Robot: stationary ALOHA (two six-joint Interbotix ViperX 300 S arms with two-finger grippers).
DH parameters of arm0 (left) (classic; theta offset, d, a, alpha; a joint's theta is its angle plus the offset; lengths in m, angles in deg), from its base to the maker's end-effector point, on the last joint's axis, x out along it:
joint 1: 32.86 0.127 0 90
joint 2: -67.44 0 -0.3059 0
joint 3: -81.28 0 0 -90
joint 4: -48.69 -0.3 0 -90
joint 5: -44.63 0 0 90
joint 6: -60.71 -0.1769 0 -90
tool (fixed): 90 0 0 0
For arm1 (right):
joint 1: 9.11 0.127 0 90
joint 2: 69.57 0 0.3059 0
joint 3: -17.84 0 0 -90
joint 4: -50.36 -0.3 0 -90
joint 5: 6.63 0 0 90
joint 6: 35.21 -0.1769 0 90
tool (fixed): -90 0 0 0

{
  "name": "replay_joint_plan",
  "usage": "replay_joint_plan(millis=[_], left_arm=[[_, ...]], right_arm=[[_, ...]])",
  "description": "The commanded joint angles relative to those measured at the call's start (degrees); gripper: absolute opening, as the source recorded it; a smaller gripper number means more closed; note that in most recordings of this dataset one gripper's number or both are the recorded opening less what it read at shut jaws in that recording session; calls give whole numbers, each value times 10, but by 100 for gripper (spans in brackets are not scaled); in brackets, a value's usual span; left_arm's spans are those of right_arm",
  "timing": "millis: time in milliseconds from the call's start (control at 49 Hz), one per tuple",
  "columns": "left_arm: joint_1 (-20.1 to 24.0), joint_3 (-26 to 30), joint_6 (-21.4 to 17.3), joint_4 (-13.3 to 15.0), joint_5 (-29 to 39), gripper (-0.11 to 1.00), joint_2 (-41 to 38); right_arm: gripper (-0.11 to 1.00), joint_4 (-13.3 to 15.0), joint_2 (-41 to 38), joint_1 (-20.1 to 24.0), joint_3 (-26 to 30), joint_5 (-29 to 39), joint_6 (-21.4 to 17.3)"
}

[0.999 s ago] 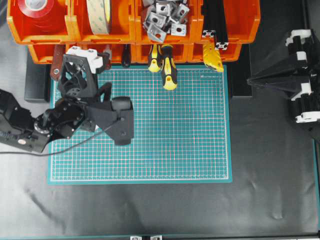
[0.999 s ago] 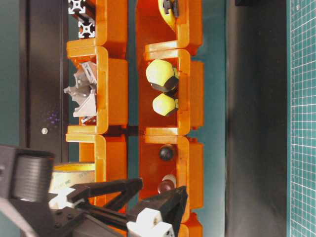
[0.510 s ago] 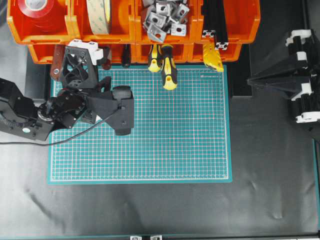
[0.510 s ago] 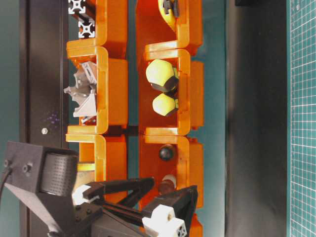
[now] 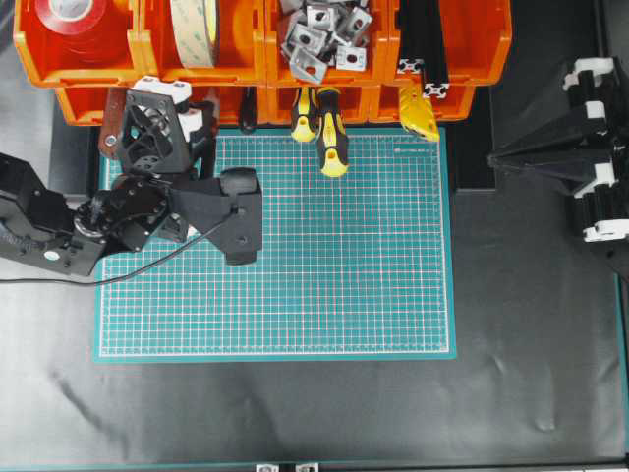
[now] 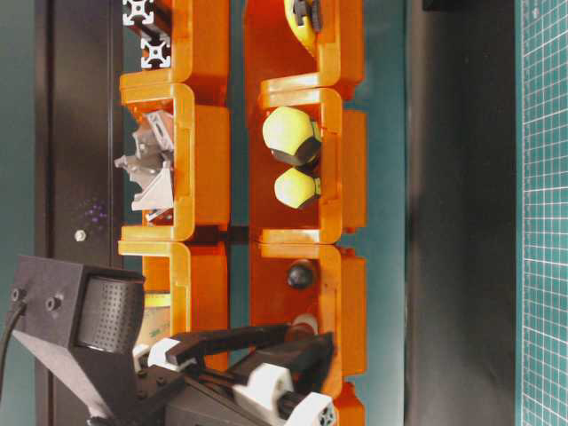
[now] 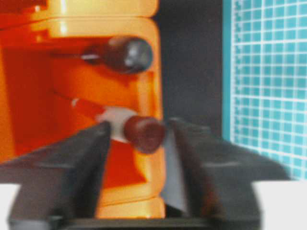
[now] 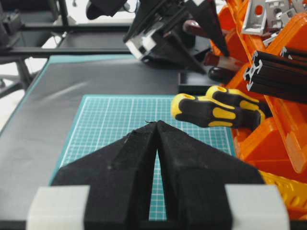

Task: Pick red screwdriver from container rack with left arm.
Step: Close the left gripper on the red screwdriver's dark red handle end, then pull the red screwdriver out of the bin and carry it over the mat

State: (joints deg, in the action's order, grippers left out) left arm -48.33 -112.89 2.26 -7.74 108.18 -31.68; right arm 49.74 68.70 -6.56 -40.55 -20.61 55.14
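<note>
Starting big, with the container rack (image 5: 491, 44): running along the far edge in two stacked rows, opening its bin fronts toward the green cutting mat (image 5: 344, 265) and leaving tool handles poking out for the taking.

Moving to the left arm (image 5: 59, 231): reaching in from the left over the mat's corner and pointing its wrist at the lower row's left end. Probably lining up along the handle's axis, for a straight pull outward.

Over on the far side, parking the right gripper (image 8: 157, 127) well clear, fingers pressed together on nothing, keeping out of the way.

Noting the neighbours now. Passing over the yellow-and-black screwdrivers (image 5: 329, 133) one bin along, well apart from the action. Watching the brown-red flat handle (image 5: 110, 128) just beside the wrist, and a dark round-ended handle (image 7: 127, 52) sharing the very bin. Crowding there, so risking a bump when pulling out.

And finally the red screwdriver (image 7: 144, 134): lying in that lower bin, shaft hidden inside, dark-red end cap sticking past the lip. Straddling that cap with the left gripper (image 7: 139, 127), one finger on each side, right up against it. Not managing to tell from the blurred wrist view whether clamping or only flanking.
</note>
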Motion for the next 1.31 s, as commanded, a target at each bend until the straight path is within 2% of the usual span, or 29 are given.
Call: replay_joint_plan(millis=[0,41,204,551,836,958,1122,1285], left_arm=[[-3,17,0,-3,0,38,15],[-5,18,-1,-3,2,34,16],[-23,41,-4,-3,18,34,19],[-89,146,-69,-3,103,25,33],[-183,221,-101,-3,188,25,47],[-231,237,-102,-3,228,25,44],[-275,259,-98,-3,229,25,20],[-281,275,-102,-3,221,25,-3]], right_arm=[[1,1,-1,2,8,1,-1],[1,1,1,2,7,1,-1],[1,1,10,5,8,1,-1],[1,1,15,5,6,1,-3],[1,1,28,5,9,4,-8],[1,-1,38,5,11,22,-8],[1,-3,56,4,21,51,-8],[1,-3,73,5,30,75,-8]])
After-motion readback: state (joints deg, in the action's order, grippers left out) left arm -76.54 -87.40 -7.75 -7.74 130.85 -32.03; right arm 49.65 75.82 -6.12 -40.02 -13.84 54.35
